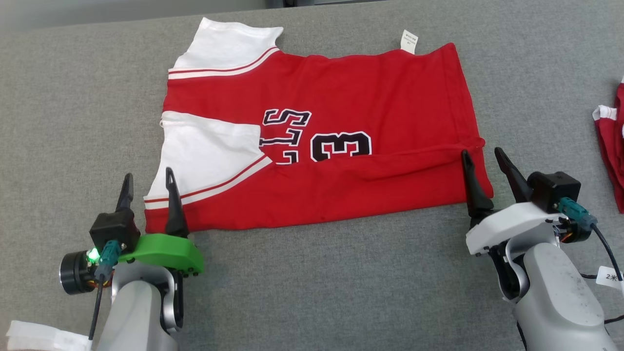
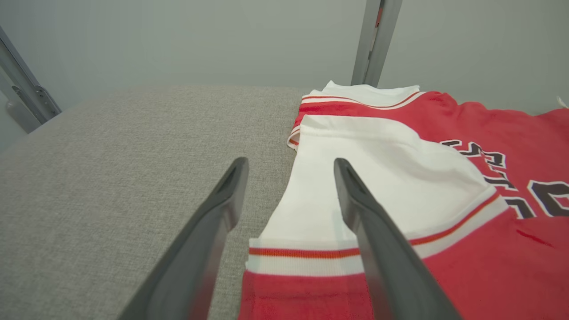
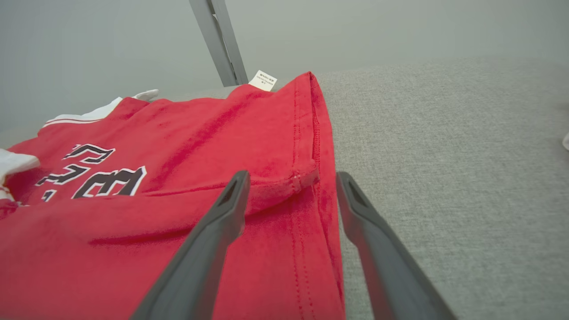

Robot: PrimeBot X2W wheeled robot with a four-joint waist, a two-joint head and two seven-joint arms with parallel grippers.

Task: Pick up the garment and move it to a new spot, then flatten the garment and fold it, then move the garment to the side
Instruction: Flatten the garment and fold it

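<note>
A grey fabric-covered table (image 1: 312, 273) stretches beneath and ahead of both pincers. The red shirt (image 1: 370, 92) lies spread flat on it, reaching from the left pincer (image 1: 148, 172) across to the right pincer (image 1: 481, 150) and away beyond their fingertips. The edge nearest the pincers is folded up over the body and covers part of the black number.

The left pincer stands wide open with nothing in its grasp. Its inner finger is over the striped cuff of a white sleeve (image 1: 209, 146), and its outer finger is over bare table just beside the cloth. The right pincer is likewise spread wide and empty. It straddles the hem corner where the fold ends, with one finger over red cloth and the other over table. Whether any finger touches the cloth cannot be told.

A smaller bunched red cloth (image 1: 612, 146) lies well apart, off the right pincer's outer side. A small white label (image 1: 409, 41) sticks out from the shirt's far edge, ahead of the right pincer.
</note>
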